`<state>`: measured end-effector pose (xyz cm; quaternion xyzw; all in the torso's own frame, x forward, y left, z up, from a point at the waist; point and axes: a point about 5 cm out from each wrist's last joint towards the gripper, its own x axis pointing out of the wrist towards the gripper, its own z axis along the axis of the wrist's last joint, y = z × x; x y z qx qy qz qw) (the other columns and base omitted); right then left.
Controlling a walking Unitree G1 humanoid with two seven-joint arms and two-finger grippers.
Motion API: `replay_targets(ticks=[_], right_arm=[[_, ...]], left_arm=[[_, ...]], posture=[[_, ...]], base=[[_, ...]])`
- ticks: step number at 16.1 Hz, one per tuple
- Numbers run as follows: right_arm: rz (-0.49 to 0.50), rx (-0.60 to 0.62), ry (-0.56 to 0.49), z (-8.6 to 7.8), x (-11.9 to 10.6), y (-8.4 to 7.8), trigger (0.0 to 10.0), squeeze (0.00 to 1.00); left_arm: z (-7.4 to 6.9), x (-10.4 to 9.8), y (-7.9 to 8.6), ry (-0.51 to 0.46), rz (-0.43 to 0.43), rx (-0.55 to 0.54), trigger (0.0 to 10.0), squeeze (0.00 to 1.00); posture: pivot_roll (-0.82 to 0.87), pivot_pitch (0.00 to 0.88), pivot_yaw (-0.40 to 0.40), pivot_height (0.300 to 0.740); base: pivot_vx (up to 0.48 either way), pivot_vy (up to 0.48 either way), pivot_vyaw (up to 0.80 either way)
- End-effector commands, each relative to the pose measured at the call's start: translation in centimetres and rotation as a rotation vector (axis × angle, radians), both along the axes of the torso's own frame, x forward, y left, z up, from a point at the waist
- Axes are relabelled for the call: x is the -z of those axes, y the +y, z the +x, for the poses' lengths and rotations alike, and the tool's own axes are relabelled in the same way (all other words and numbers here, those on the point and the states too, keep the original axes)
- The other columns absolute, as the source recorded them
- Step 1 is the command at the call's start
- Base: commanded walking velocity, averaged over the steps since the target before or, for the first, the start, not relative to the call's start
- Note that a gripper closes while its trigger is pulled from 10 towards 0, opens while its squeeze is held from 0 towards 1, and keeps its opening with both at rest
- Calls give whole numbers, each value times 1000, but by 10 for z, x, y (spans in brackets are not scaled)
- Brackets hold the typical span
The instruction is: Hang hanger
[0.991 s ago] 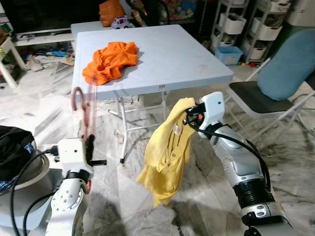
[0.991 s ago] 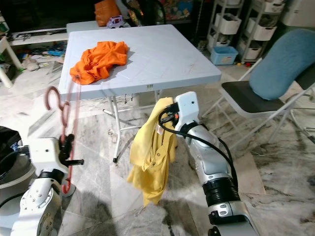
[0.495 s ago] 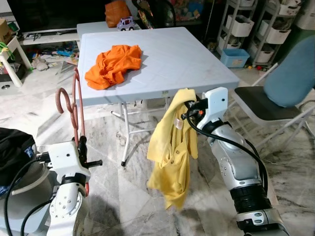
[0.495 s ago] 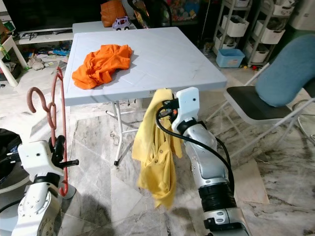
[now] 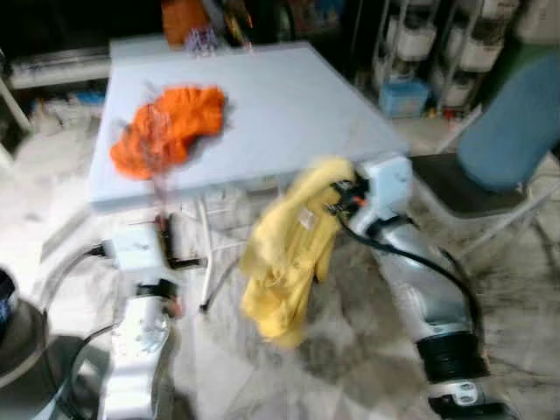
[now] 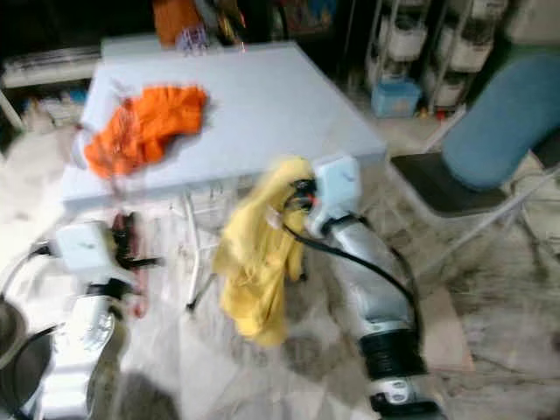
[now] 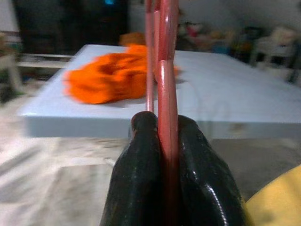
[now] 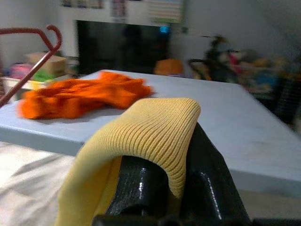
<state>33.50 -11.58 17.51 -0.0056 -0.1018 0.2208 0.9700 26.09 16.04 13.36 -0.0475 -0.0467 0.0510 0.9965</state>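
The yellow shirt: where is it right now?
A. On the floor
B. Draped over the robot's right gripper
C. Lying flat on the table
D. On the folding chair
B: the yellow shirt hangs from the right gripper, its ribbed collar folded over the black fingers, while only the orange garment lies on the table.
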Motion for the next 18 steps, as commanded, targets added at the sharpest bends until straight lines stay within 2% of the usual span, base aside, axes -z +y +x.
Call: replay_targets(ticks=[1,3,5,8,11,13,15,18], right_arm=[[12,-34,-65,-1,-15,12,10000,0],[10,-41,-64,-2,-14,14,10000,0],[34,-42,-48,-5,-12,16,10000,0],[42,-62,-16,-3,-4,23,10000,0],[57,-102,-14,3,-11,32,10000,0],[65,-86,-9,6,-9,31,10000,0],[106,-64,15,9,-5,32,10000,0],[114,-72,2,11,-8,39,10000,0]], left_arm=[[-3,1,10,5,7,-42,10000,0],[-4,1,9,13,4,-43,10000,0],[-12,2,9,27,14,-43,10000,0],[-24,11,18,61,19,-83,10000,0],[-17,7,21,64,22,-92,10000,0],[-11,-4,22,22,43,-78,10000,0],[-14,-11,28,-3,72,-92,10000,0],[-14,-12,32,-1,85,-104,10000,0]], posture=[[13,0,8,740],[19,0,11,740],[45,0,3,740],[92,0,-30,740],[94,0,-32,740],[130,0,-31,740],[144,0,-32,740],[149,0,-47,740]], base=[[401,0,0],[401,122,0],[390,277,0],[395,271,0],[0,0,0],[0,0,0],[0,0,0],[272,0,0]])
